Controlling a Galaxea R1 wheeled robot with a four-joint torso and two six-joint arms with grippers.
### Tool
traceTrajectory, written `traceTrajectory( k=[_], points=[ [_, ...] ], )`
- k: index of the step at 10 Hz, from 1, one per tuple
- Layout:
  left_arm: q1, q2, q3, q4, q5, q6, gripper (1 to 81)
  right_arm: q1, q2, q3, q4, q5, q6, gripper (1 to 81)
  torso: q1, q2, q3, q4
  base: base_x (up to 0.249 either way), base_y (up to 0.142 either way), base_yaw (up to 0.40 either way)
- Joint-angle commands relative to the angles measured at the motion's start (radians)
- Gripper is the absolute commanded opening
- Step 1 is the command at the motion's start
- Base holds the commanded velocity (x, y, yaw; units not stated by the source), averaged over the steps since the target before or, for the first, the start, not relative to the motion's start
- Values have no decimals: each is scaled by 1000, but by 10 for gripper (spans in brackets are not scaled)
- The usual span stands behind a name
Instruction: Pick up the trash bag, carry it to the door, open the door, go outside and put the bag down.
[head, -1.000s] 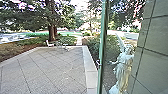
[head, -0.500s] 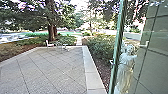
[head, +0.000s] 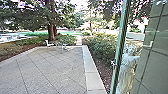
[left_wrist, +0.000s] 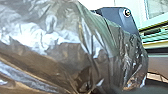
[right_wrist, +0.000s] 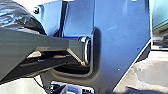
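The trash bag (left_wrist: 60, 55), shiny and translucent with brown tones, is large and close in the left wrist view. My left gripper (left_wrist: 86, 88) is shut on it where the plastic bunches together. Part of the same bag (right_wrist: 17, 15) shows beside the robot's dark plate in the right wrist view. In the head view the glass door's green edge (head: 121, 47) stands on the right, with a handle (head: 113, 63) on it. The doorway to its left is open onto the yard. How my right gripper stands cannot be made out.
Paved ground (head: 50, 70) stretches ahead, bordered on the right by a pale low curb (head: 91, 67). A white chair (head: 49, 44) stands at the far edge. Bushes (head: 100, 47) grow beyond the curb. A pale statue (head: 127, 72) shows through the glass, near a tiled wall (head: 157, 57).
The door's green edge has swung to the right, uncovering more curb and bushes. Most of that motion came in the first half second. The yard looks almost unchanged in the head view.
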Motion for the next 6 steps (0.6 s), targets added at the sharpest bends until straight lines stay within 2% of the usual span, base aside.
traceTrajectory(
  k=[1, 4, 6],
  points=[
    [-46, 2, 8, -2, 51, 0, 10, 41, 0, 0, -3, -56, -2, 811, 0, 0, 0, 0, 0, 0, 0],
    [-46, 2, 8, -2, 51, 0, 10, 42, -2, 0, 5, -56, -2, 811, -1, 0, 0, 0, 0, 0, 0],
    [-46, 2, 7, -1, 51, 0, 10, 42, 0, 0, 4, -54, -2, 811, -1, 0, 0, 0, 77, 0, 0]
  ],
)
